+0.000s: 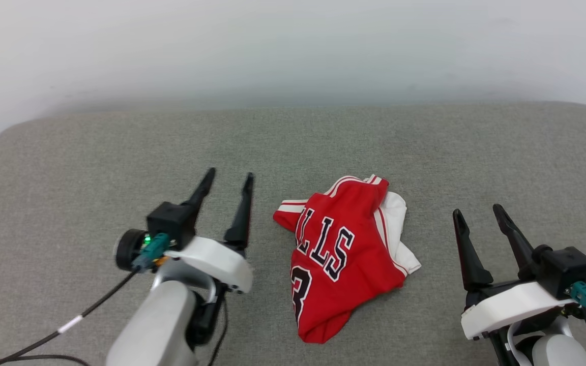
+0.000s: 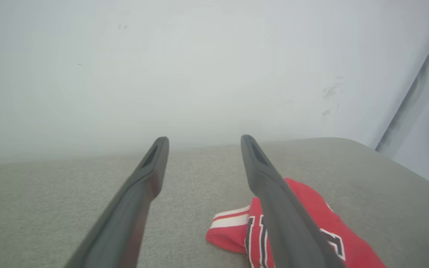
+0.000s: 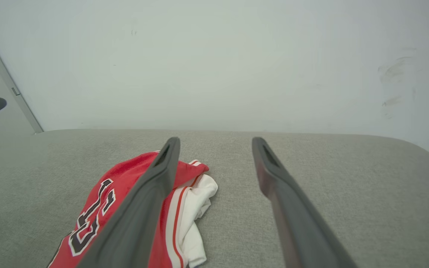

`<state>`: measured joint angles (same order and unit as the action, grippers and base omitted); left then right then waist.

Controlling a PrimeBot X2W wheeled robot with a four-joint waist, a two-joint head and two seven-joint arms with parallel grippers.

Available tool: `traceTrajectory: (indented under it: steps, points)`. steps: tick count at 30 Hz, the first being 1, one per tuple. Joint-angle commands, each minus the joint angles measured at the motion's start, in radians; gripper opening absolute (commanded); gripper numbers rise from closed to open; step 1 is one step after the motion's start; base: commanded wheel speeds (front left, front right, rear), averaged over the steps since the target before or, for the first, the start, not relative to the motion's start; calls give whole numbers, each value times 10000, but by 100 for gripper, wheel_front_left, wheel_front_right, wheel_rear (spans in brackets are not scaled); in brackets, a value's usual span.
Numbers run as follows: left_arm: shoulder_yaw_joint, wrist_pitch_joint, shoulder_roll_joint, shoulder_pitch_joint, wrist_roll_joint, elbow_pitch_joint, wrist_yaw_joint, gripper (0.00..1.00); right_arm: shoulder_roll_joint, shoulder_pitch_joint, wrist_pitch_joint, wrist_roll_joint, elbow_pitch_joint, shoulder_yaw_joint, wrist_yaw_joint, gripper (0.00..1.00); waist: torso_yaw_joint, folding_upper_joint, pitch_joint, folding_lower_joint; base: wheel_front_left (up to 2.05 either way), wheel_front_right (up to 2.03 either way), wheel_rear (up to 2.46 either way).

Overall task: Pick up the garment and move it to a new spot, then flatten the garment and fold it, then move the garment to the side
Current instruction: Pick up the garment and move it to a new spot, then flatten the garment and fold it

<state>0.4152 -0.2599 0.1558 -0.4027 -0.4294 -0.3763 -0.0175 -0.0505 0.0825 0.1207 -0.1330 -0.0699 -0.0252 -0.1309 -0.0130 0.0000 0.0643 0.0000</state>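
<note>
Left pincer: We see both fingers spread wide with nothing between them. It hangs over bare cloth just to the left of the shirt and has hold of nothing.
Right pincer: The fingers are likewise spread wide and grip nothing. It stands to the right of the shirt, a little further off than the left one.
Garment: The red jersey lies in a crumpled heap near the middle of the table, between the two pincers and touching neither. Its black lettering faces up, partly hidden by folds. A white sleeve end is bunched at its right edge and a striped trim shows at the far end.
Step in hand: We judge that the garment rests free on the table, ready for the flattening stage.
Done: We cannot confirm from this position alone that the move to a new spot is complete, though the open pincers are consistent with it.
Not yet done: The garment is neither spread flat nor folded, nor set to the side.
Next requirement: We judge that each pincer must take an edge or corner and draw the cloth outward.
</note>
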Motion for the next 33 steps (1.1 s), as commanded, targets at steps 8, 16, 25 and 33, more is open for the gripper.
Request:
traceTrajectory:
  steps: [8,16,25,33]
  points:
    - [-1122,-52,900,1160,53,643,-553,100,5,-302,-23,-195,-228,2,3,100,193,0,-292,0,0,0,0]
    - [-1360,-53,1167,2303,-21,1179,-767,100,5,-587,-84,-267,-332,-29,3,100,147,0,-606,0,0,0,0]
    - [-1216,23,1107,2556,32,1594,-972,100,5,-656,-221,-236,-248,1,3,100,116,0,-679,0,0,0,0]
    - [-1167,91,1131,2368,6,1798,-1051,100,4,-382,-1163,-610,-866,836,3,100,126,0,-412,0,0,0,0]
